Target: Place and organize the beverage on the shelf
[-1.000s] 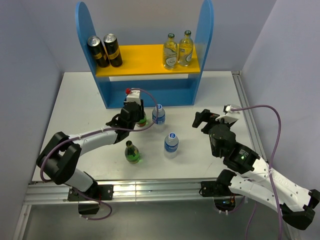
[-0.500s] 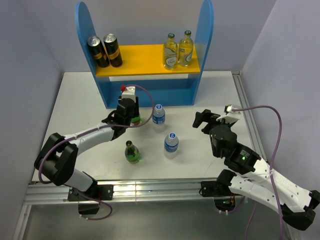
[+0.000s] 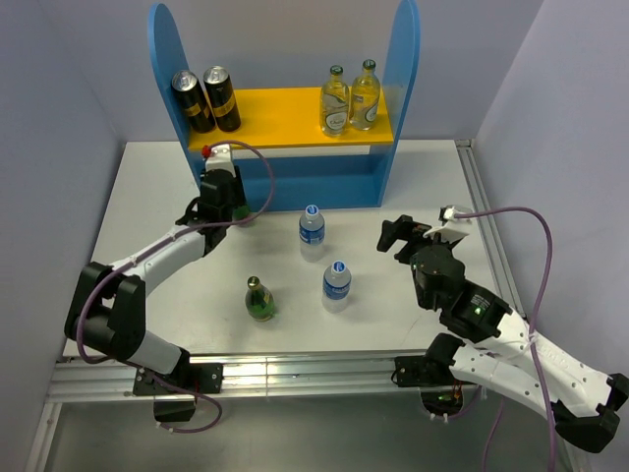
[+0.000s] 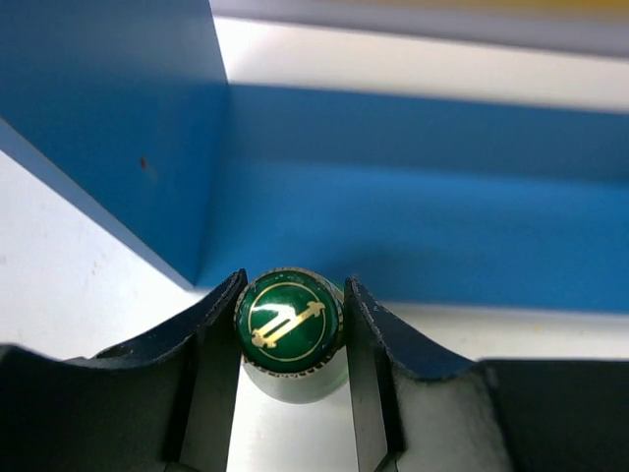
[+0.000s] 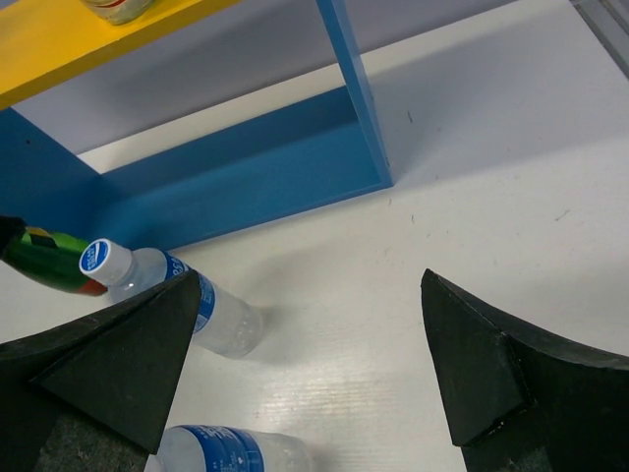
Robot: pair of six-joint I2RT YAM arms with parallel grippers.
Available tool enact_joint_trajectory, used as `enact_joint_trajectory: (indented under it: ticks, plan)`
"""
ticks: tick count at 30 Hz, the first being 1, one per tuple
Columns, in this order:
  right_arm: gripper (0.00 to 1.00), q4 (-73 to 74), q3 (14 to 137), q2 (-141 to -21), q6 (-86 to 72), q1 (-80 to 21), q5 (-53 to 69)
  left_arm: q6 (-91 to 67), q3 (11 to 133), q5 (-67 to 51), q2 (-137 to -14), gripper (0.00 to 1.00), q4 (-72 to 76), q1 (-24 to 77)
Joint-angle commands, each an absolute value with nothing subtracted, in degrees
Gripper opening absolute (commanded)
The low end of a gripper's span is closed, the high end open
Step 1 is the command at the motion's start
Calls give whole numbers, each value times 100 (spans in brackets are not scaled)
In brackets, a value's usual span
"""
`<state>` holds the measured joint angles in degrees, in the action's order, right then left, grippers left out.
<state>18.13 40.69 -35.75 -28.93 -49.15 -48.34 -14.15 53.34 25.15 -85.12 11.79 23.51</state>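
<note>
White table; left gripper clamps green bottle, gold-emblem cap.

Bright, even overhead light falls on the white bench, and shadows are soft and short. The top view is sharp. In the wrist views, the left jaws and right jaws are dark, nearly featureless shapes. The cap of the dark green bottle glints faintly.
</note>
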Motion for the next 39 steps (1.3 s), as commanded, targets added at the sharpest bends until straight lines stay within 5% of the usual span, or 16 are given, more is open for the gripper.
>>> enact_joint_trajectory:
  ticks: [1,32,34,35,36,39]
  plan:
    - [100,1582,3999,-3612,-2971,-4913,-4825,-1301,5950,2399,-8367,0,2294,2224]
    - [100,1406,3938,-3814,-2962,-4922,-4807,-888,6934,3076,-10380,0,3490,1951]
    - [100,1406,3946,-3823,-2962,-4913,-4799,-932,7075,3015,-10450,14,3288,1951]
    - [100,1398,3938,-3849,-2962,-4922,-4799,-932,7084,3006,-10450,35,3200,1951]
    - [100,1389,3938,-3841,-2962,-4922,-4799,-940,7067,2988,-10450,45,3164,1951]
    - [100,1397,3937,-3876,-2971,-4913,-4799,-984,6961,3015,-10319,67,3112,1951]
